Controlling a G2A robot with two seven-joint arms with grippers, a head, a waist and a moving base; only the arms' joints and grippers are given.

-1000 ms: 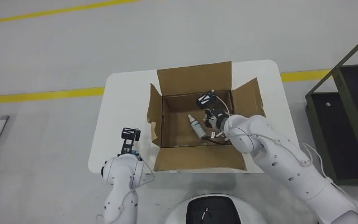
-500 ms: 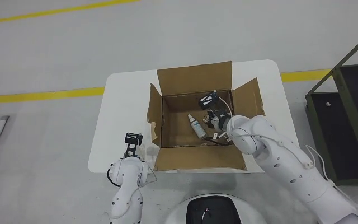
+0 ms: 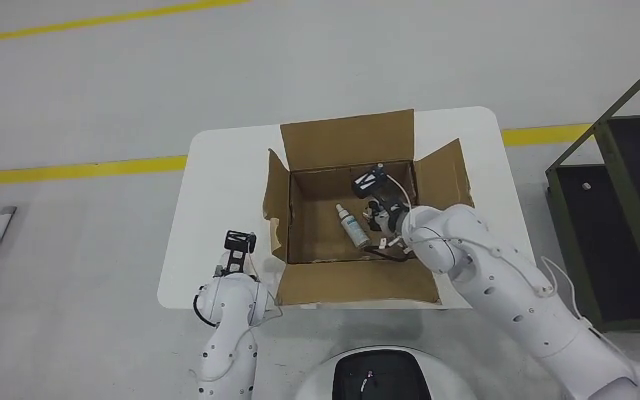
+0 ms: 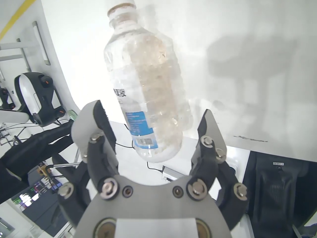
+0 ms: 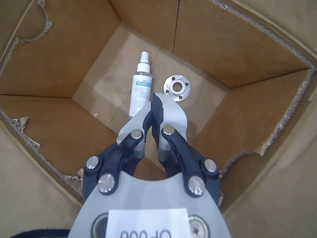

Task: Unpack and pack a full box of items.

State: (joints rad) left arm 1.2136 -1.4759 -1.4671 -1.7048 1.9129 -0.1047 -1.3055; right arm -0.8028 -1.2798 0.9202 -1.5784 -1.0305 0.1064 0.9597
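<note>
Cardboard makes up the one box [image 3: 350, 135] we see, standing open on the white counter [image 3: 220, 190] with all four flaps [image 3: 444, 172] folded outward. On its floor we count two things. One is a white spray bottle [image 5: 141, 87], lying flat with its nozzle towards a far wall. The other is a round metal flange [image 5: 177, 87], lying flat just beside it, apart from it, with a centre bore and four small holes around that.

Our right gripper [image 5: 151, 107] hangs inside the box above the floor, to the right of the spray bottle. Its two fingers are pressed together pad to pad, and nothing is between them. From the top view we see that arm coming in over the box's right side.

Outside the box, on the counter to its left, lies one clear water bottle [image 4: 146, 80] with a white cap and a blue and white label. It rests on its side with the cap pointing away from our left gripper [image 4: 153, 111]. That gripper is spread wide, with the base end of the water bottle between its two fingers. We see a gap on each side, so neither pad touches the plastic. The water bottle sits near the counter's edge closest to the robot.
</note>
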